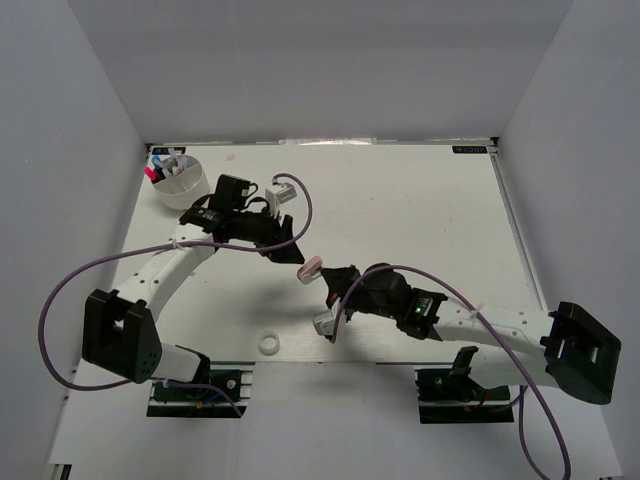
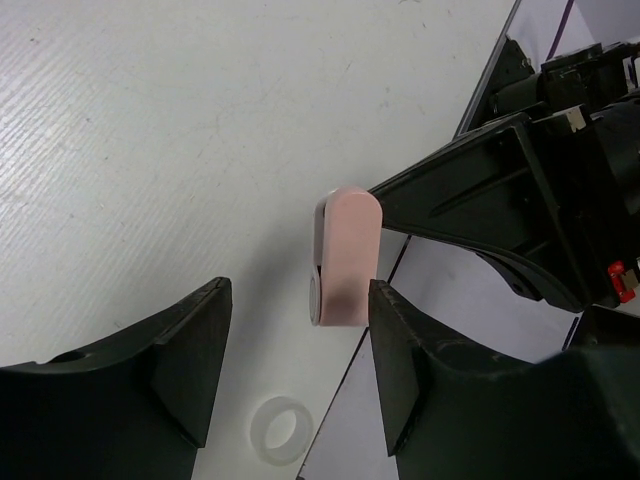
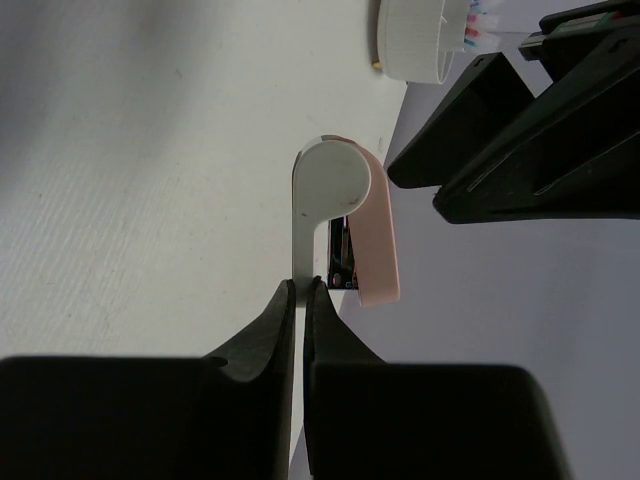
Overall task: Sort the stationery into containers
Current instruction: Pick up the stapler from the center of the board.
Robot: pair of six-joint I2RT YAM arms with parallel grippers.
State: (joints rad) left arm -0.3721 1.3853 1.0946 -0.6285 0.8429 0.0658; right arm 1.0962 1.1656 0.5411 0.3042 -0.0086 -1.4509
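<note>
We cannot tell what the pink-and-white piece (image 3: 340, 200) is: its lower end is hidden between the closed fingers of the right gripper (image 3: 300, 284), and the dark part behind its pink flap shows only as a sliver. The white tub (image 3: 415, 45) is cut off by the top edge of the right wrist view, and from above the pens (image 1: 165, 162) in it are too small for us to tell apart. In the left wrist view the white tape ring (image 2: 280, 430) is blurred, and the left gripper (image 2: 297, 300) runs out past the bottom edge.
</note>
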